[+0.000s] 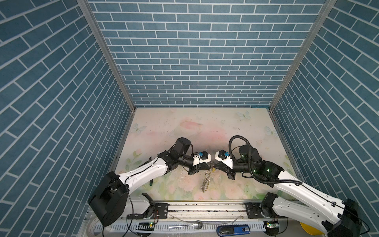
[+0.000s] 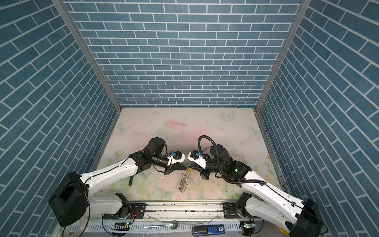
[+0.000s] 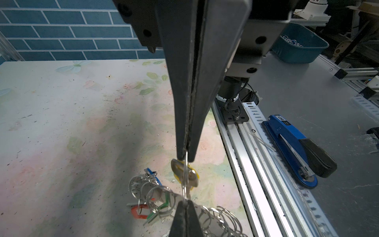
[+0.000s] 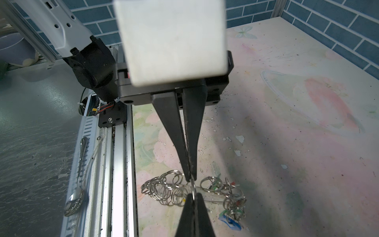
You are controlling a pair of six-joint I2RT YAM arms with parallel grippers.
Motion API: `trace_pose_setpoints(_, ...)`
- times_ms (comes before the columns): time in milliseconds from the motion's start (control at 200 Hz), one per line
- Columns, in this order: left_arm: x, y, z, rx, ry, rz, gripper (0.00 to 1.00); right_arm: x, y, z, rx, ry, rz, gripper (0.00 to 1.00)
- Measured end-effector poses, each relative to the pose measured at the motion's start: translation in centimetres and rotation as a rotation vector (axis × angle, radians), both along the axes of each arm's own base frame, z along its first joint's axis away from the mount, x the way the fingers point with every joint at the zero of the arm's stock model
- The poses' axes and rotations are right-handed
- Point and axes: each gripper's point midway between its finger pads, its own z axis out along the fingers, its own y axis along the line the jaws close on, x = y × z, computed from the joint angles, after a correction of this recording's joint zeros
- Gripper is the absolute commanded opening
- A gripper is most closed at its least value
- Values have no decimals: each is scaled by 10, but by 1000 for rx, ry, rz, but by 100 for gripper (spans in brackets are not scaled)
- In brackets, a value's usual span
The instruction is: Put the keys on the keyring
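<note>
**Top views:** both arms meet tip to tip over the near-centre of the tabletop [image 1: 205, 127]. Left end effector [image 1: 208, 167] and right end effector [image 1: 214, 168] are almost touching. The keyring [image 1: 205, 181], seen as a chain of silver rings, runs from the tips toward the near edge; hanging or lying, can't tell. Same layout in both top views, chain at [image 2: 183, 180]. A spoon [image 1: 190, 225] and a blue stapler [image 1: 233, 229] lie off the tabletop on the near side.

**Left wrist view:** the right end effector [image 3: 185, 158] faces the cam, jaws pressed together w/ no gap. The left end effector [image 3: 185, 203] is closed likewise. A thin silver ring [image 3: 186, 184], edge-on, spans tip to tip and is pinched at both ends. The yellow-tag key [image 3: 183, 173] sits right at the right tip. On the tabletop below lie keys [image 3: 149, 197] w/ blue, red and green tags on rings. A teal bin [image 3: 299, 45] sits beyond the rail.

**Right wrist view:** left end effector [image 4: 190, 178] and right end effector [image 4: 193, 197] are both clamped on the silver ring [image 4: 193, 187]. The chain [image 4: 164, 190] lies toward the rail, w/ the keys [image 4: 231, 205] at its far end.
</note>
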Motion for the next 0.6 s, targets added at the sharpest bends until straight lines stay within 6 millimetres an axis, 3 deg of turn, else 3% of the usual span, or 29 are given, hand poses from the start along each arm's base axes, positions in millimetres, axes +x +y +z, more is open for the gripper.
trace_pose_setpoints(600, -2, 0, 0, -5, 1, -12, 0, 1, 0, -2, -6, 0, -4, 0)
